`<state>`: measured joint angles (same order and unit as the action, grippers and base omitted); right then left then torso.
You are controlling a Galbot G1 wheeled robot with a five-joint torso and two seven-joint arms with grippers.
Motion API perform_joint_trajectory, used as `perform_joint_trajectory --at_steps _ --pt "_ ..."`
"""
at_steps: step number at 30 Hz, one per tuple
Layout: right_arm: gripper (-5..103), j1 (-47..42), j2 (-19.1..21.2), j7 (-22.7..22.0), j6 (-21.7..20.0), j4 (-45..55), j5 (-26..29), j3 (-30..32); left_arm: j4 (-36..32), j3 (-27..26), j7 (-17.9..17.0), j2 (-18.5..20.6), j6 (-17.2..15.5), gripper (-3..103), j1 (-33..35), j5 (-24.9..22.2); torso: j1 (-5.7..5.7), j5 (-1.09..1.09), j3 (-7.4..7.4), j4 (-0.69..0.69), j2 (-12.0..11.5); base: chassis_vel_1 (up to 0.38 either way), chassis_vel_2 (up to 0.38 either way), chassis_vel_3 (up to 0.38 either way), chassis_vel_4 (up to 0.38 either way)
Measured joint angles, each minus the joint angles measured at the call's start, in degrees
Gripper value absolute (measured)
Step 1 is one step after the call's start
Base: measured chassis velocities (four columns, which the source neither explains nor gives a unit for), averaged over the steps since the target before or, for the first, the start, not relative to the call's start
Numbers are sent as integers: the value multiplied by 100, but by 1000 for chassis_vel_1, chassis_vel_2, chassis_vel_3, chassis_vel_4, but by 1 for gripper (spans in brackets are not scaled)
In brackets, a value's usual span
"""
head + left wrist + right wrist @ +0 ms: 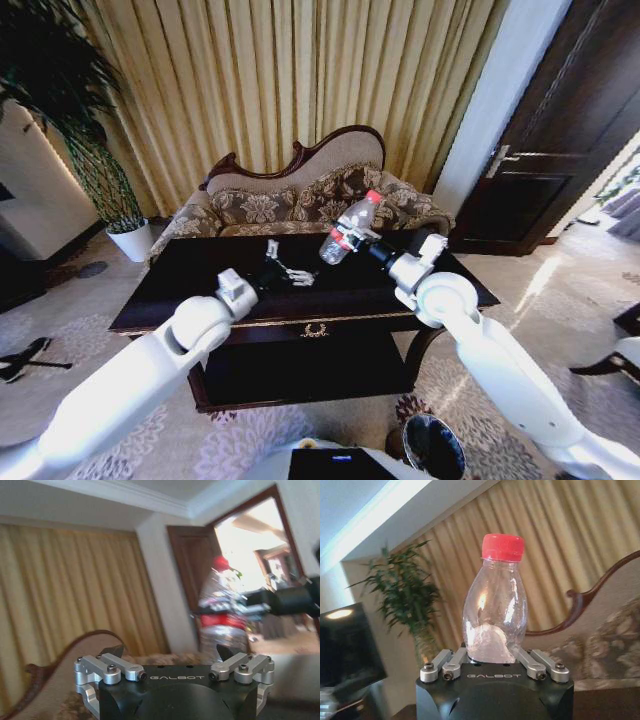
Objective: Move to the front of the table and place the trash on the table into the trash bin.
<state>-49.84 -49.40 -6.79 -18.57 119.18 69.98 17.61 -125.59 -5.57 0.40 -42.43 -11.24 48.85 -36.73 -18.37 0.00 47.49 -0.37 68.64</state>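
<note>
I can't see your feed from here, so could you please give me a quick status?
Right claw shut on the bottle, lifted over the table. Left claw open, empty, above tabletop. Trash bin on the floor, near side.

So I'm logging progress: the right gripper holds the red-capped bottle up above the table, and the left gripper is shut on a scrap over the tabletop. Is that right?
Not quite. The right gripper does hold the bottle above the table. But the left gripper is open and holds nothing: the left wrist view shows its fingers spread apart with nothing between them.
</note>
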Motion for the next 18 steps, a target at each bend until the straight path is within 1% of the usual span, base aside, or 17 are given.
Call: perform_joint_trajectory --at_steps 2,3,4,5,7,8,9,10,11,12,13,14,15,16,17,18 --pt "27 -159 12 -1 152 -76 -271 184 -98 -325 -295 -13 -19 100 175 -70 0 0 0 0 0 0 0 0 0" --pt "27 -159 12 -1 152 -76 -271 184 -98 -325 -295 -13 -19 100 175 -70 0 0 0 0 0 0 0 0 0" --pt "27 -215 17 -2 189 -84 -353 227 -120 -421 -402 -14 -30 100 230 -74 0 0 0 -1 0 0 0 0 0" --pt "27 -300 14 -2 221 -84 -481 299 -133 -580 -609 -14 -66 100 326 -69 0 1 0 -2 0 0 0 0 0" --pt "27 -432 -68 -1 300 -110 -956 394 -126 -961 -969 -14 -202 100 528 -7 0 -1 0 -1 0 0 0 0 0" --pt "27 -432 -68 -1 300 -110 -956 394 -126 -961 -969 -14 -202 100 528 -7 0 -1 0 -1 0 0 0 0 0" --pt "27 -480 -128 -2 331 -153 -1222 434 -96 -1149 -1188 -18 -340 100 612 26 0 0 0 0 0 0 0 0 0" --pt "27 -542 -251 -2 361 -215 -1611 486 -37 -1368 -1424 -37 -448 100 712 44 0 0 0 0 0 0 0 0 0" --pt "27 -568 -315 -1 371 -241 -1766 511 -2 -1502 -1562 -55 -509 100 771 48 0 -1 0 0 0 0 0 0 0" --pt "27 -568 -315 -1 371 -241 -1766 511 -2 -1502 -1562 -55 -509 100 771 48 0 -1 0 0 0 0 0 0 0" --pt "27 -626 -469 -1 395 -297 -2085 595 89 -1810 -1777 -104 -634 100 895 39 0 1 0 0 0 0 0 0 0" --pt "27 -661 -559 -1 399 -325 -2252 651 153 -2009 -1864 -144 -677 100 976 33 0 -1 0 0 0 0 0 0 0" --pt "27 -726 -704 -1 410 -367 -2487 772 275 -2326 -1965 -210 -742 100 1120 33 0 -1 0 1 0 0 0 0 0" --pt "27 -726 -704 -1 410 -367 -2487 772 275 -2326 -1965 -210 -742 100 1120 33 0 -1 0 1 0 0 0 0 0" --pt "27 -796 -835 -2 411 -412 -2710 900 379 -2712 -2018 -294 -840 100 1295 16 0 -1 0 0 0 0 0 0 0" --pt "27 -831 -894 -2 413 -435 -2827 953 418 -2892 -2045 -332 -872 100 1392 -4 0 -1 0 0 0 0 0 0 0"
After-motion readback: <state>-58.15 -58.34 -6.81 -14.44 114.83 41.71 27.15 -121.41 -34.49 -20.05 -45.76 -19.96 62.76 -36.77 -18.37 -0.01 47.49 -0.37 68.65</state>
